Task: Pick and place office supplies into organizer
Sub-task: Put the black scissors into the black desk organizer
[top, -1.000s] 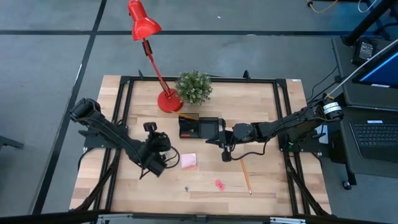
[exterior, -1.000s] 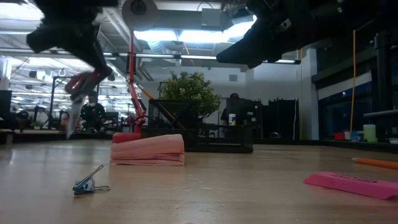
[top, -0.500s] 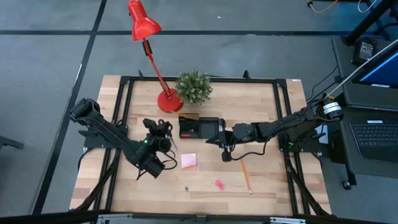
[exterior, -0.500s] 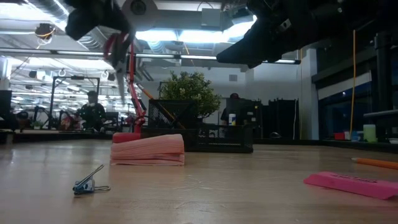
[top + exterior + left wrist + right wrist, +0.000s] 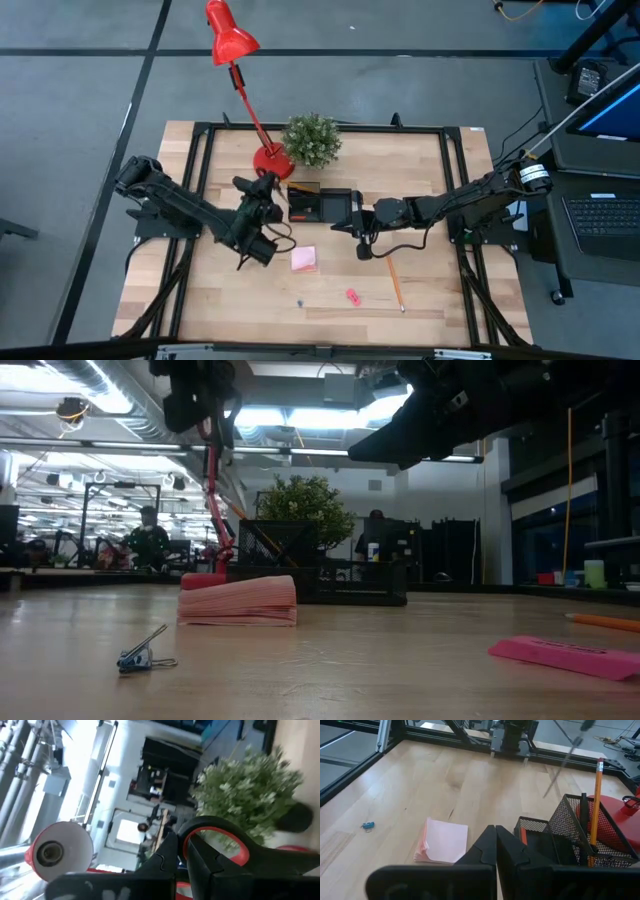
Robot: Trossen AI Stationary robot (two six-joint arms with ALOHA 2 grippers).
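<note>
A: Where was the left gripper [image 5: 268,187]?

B: Raised off the wood, beside the organizer [image 5: 320,205], on the side away from the right arm. Its fingers [image 5: 165,862] were clamped on the red handle loop of the scissors [image 5: 215,840]. The lamp base [image 5: 272,162] and the plant [image 5: 312,139] sat just beyond it, toward the table's far edge.

A: And the right gripper [image 5: 352,212]?

B: Pressed together on nothing, hovering at the organizer's other end. From its wrist camera the mesh cup [image 5: 585,832] with 1 orange pencil [image 5: 596,810] upright in it lay just ahead.

A: How much room was there to move?

B: Bare wood ran from both grippers toward the near edge. The pink sticky pad [image 5: 304,260] lay under and between them, slightly nearer the left one. Farther toward that edge lay a blue clip [image 5: 299,302] and a pink eraser [image 5: 352,296], well apart. A second pencil [image 5: 395,282] lay below the right arm. A black frame [image 5: 200,150] ran along the table's sides.

A: Anything you couldn't make out?

B: The scissor blades. In the low view they were a dark blur hanging below the left gripper. The left wrist view showed only the handles. The organizer's compartments were partly covered by the right gripper, so their contents stayed unclear.
</note>
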